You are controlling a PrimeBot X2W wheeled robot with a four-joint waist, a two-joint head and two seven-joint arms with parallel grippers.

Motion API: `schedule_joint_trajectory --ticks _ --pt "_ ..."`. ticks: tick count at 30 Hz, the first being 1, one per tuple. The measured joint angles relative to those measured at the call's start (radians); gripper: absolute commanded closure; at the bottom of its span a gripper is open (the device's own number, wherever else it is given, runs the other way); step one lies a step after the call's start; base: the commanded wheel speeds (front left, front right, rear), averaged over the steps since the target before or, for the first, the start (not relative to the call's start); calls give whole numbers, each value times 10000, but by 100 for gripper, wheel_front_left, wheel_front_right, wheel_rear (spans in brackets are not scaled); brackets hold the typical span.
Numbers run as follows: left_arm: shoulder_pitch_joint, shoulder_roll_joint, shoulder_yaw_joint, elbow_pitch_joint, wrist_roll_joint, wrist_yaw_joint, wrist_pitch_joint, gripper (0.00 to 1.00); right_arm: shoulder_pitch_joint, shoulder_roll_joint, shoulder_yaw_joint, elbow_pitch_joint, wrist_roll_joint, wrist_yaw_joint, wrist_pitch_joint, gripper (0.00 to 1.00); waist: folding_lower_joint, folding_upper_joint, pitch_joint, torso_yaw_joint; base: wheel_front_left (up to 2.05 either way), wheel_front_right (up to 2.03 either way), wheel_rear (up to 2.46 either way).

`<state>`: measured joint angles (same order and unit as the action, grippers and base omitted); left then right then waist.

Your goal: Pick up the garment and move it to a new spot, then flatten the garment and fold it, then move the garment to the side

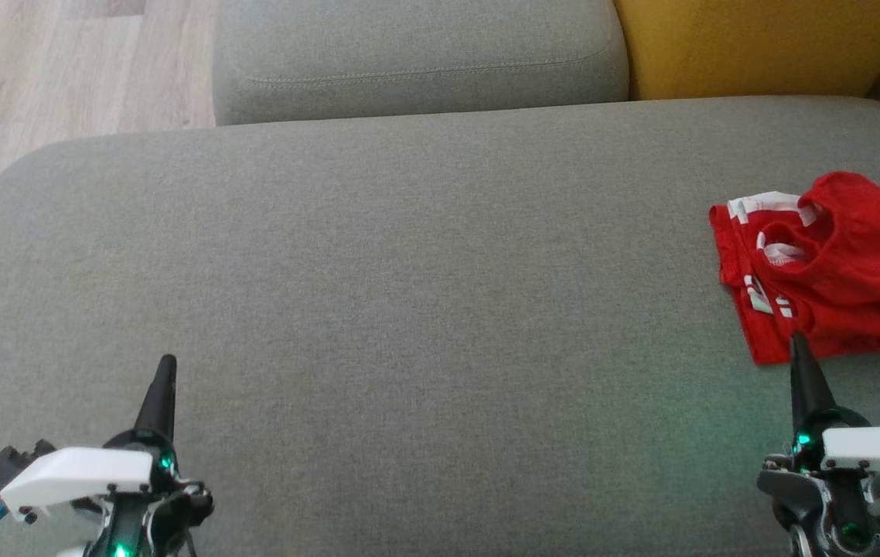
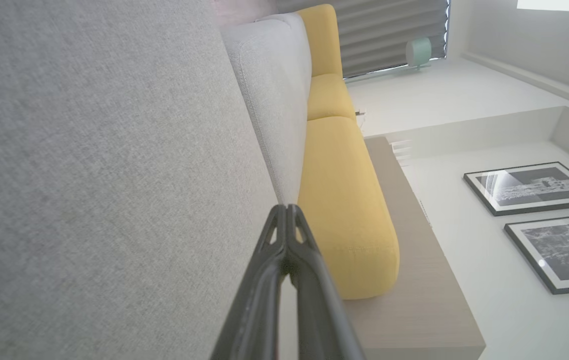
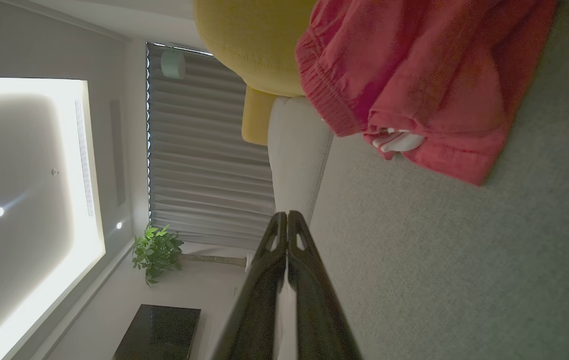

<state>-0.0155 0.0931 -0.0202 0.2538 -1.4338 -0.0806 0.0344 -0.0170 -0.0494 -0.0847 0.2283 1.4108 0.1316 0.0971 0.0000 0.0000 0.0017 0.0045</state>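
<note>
The garment point(image 1: 834, 267) is a red piece with white stripes, lying crumpled at the right edge of the grey sofa seat point(image 1: 409, 294). The right wrist view shows the same garment point(image 3: 429, 75) ahead and to the right of that arm's fingers. My right gripper point(image 1: 798, 340) is shut and empty, its tip just in front of the garment's near edge. Over the seat's near left part, my left gripper point(image 1: 168, 360) is also shut with nothing in it, far from the garment. In each wrist view the fingertips point(image 2: 287, 207) point(image 3: 287, 214) press together.
A grey back cushion point(image 1: 417, 54) and a yellow cushion point(image 1: 765, 42) line the far side of the seat. Wooden floor point(image 1: 61, 70) lies beyond the sofa's left end. The seat's wide middle is bare grey fabric.
</note>
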Motion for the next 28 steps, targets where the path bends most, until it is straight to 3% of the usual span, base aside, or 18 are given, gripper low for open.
schedule_joint_trajectory --ticks 18,28 --pt "-338 -290 660 169 -1877 -430 464 100 -375 -2 -201 435 2031 0 0 100 0 0 15 -46 0 0 0" --pt "-385 -318 688 169 -1971 -430 491 100 -389 -2 -244 453 2105 0 0 100 0 0 15 -46 0 0 0"
